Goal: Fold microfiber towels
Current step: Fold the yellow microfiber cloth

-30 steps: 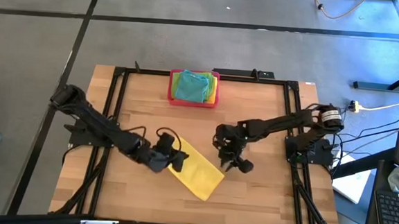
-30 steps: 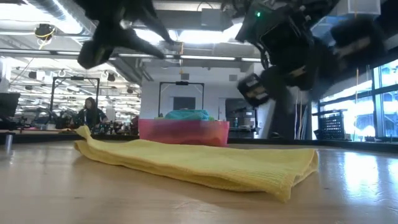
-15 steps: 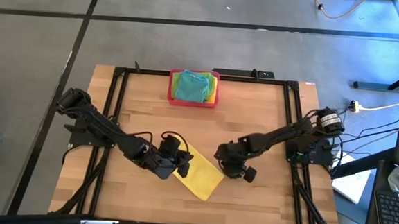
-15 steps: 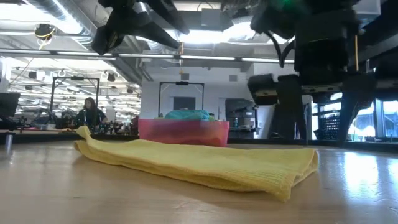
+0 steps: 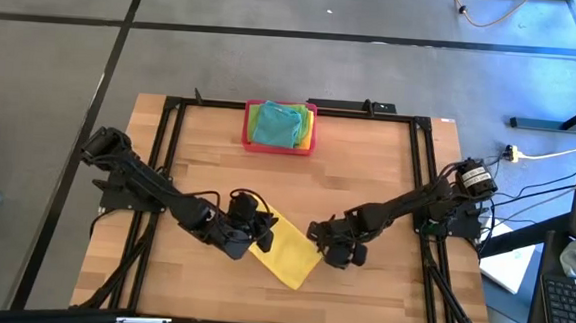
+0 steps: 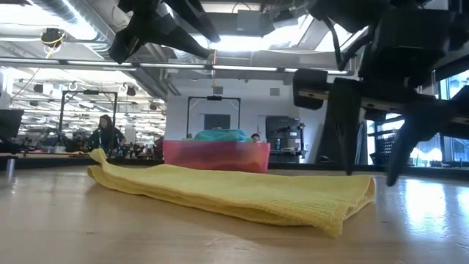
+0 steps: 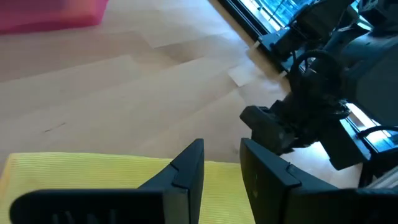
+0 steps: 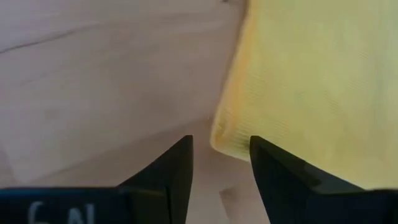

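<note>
A pink tray sits on the wooden table.

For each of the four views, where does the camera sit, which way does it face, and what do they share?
High: overhead, facing straight down; both arms, yellow towel, pink tray.
Low: table height, facing level across; towel, tray, arms coming from above.
Left wrist: on the left arm; its left end effector above the towel, right arm beyond.
Right wrist: on the right arm; right end effector, open, at the towel's corner.
Shared: the yellow towel.

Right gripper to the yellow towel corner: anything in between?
Nothing visible. In the right wrist view the right gripper has its fingers apart with only bare table between them and the near corner of the yellow towel. The left gripper is at the towel's opposite end, clear of that path.
</note>
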You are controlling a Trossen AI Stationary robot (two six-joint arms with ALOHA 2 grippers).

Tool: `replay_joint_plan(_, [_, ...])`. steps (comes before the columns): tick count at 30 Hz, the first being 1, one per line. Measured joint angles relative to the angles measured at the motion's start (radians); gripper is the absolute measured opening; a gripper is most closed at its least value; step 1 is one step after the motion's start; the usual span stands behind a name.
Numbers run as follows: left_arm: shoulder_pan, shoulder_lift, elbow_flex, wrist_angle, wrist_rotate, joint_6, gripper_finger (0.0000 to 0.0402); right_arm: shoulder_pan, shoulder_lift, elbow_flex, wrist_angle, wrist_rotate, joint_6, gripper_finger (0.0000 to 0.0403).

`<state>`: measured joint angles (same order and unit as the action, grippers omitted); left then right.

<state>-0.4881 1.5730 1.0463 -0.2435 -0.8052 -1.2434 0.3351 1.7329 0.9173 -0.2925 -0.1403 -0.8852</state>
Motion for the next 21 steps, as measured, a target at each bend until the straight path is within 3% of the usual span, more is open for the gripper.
replay_joint_plan(4, [-0.006,0.0,0.0,0.0,0.008,0.04,0.0096,0.011,0.001,0.0,0.002,-0.036,-0.036,0.0161])
replay_joint_plan(12, [-0.053,0.0,0.0,-0.011,0.048,0.041,0.0096,0.015,0.048,0.002,0.024,0.03,-0.034,0.0155])
replay_joint_plan(21, [-0.132,0.0,0.0,-0.017,0.048,-0.012,0.0096,0.031,0.07,0.012,0.005,0.029,0.019,0.0063])
